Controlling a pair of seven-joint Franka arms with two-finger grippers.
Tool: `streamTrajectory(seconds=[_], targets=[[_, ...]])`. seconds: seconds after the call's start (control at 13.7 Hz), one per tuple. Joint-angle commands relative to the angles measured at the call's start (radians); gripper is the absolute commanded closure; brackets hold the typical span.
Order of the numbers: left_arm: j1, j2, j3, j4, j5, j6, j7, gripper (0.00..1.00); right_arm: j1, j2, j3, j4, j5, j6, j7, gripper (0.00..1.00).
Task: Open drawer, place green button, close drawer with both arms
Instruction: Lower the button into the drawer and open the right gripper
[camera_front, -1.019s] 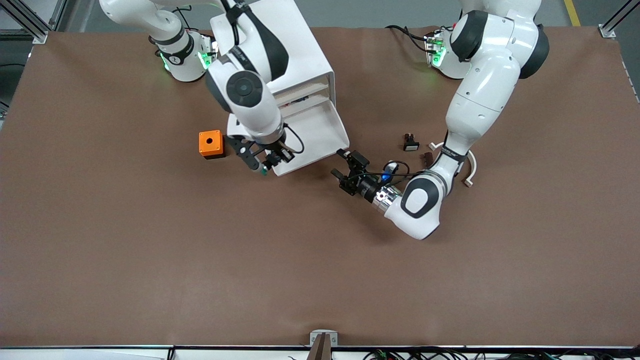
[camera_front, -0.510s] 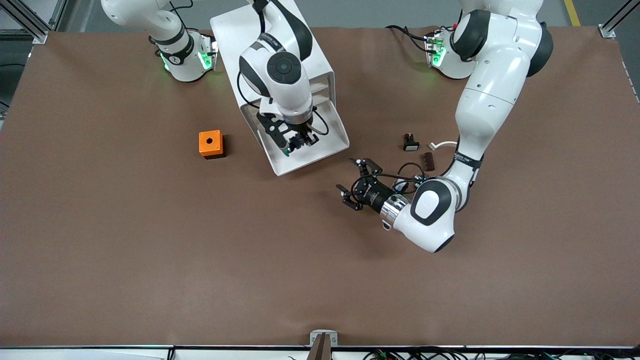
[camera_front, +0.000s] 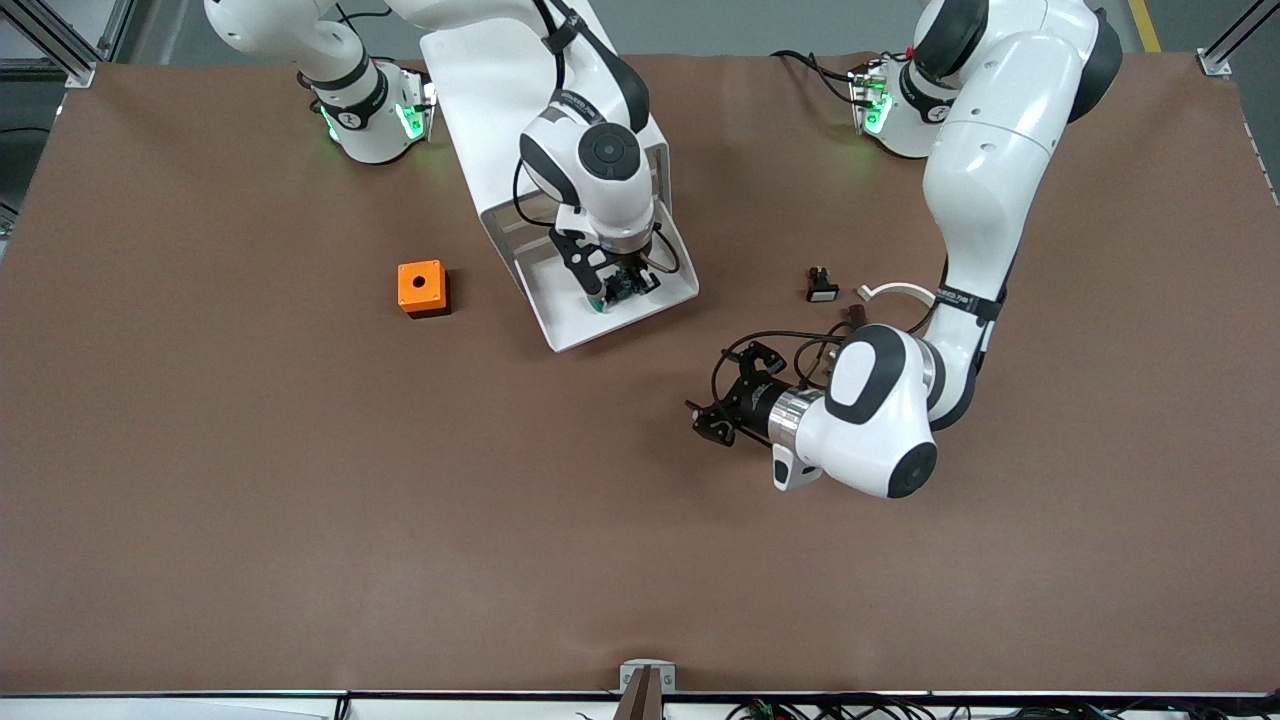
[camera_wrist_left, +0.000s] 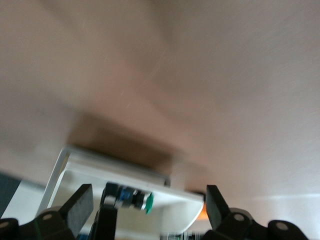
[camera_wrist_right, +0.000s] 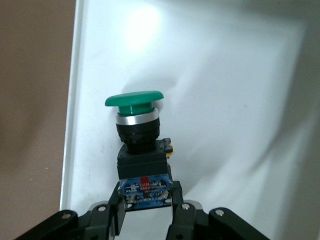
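Front view: drawer (camera_front: 560, 315) is standing pulled out of the cabinet (camera_front: 520, 60); right gripper (camera_front: 618, 290) is hanging over its tray, clamping the button (camera_front: 612, 297). Orange box (camera_front: 421, 288) is sitting toward the right arm's end; small black part (camera_front: 821, 285) toward the left arm's.

Left wrist view: left gripper (camera_wrist_left: 147, 207) is hovering over bare table (camera_wrist_left: 225, 75), fingers (camera_wrist_left: 79, 206) spread apart.

Right wrist view: fingers are pinching the button's blue base.
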Motion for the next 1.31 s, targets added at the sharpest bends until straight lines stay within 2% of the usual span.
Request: streamTrajectory(seconds=[0.0,0.15,0.29,0.44,0.66,0.95,1.24], targets=[[-0.037,-0.040,0.010,-0.017,0.149,0.099,0.022,0.01,0.010,0.003,-0.012,0.028,0.018,-0.013,0.027,0.00],[-0.055,-0.051,0.010,-0.019,0.235,0.149,0.022,0.01,-0.010,0.002,-0.015,0.064,0.018,-0.049,0.013,0.00],[-0.057,-0.063,0.004,-0.019,0.292,0.186,0.025,0.01,-0.064,0.002,-0.015,0.148,0.017,-0.167,-0.047,0.00],[-0.086,-0.074,0.001,-0.022,0.396,0.212,0.033,0.01,-0.133,0.000,-0.015,0.230,0.018,-0.281,-0.181,0.00],[-0.138,-0.072,0.003,-0.028,0.505,0.229,0.018,0.01,-0.245,-0.030,-0.023,0.295,0.012,-0.457,-0.590,0.00],[-0.203,-0.066,0.003,-0.048,0.613,0.306,-0.027,0.01,-0.475,-0.127,-0.026,0.296,0.001,-0.585,-1.085,0.00],[-0.270,-0.058,0.004,-0.057,0.633,0.308,-0.039,0.01,-0.676,-0.219,-0.024,0.295,-0.105,-0.683,-1.488,0.00]])
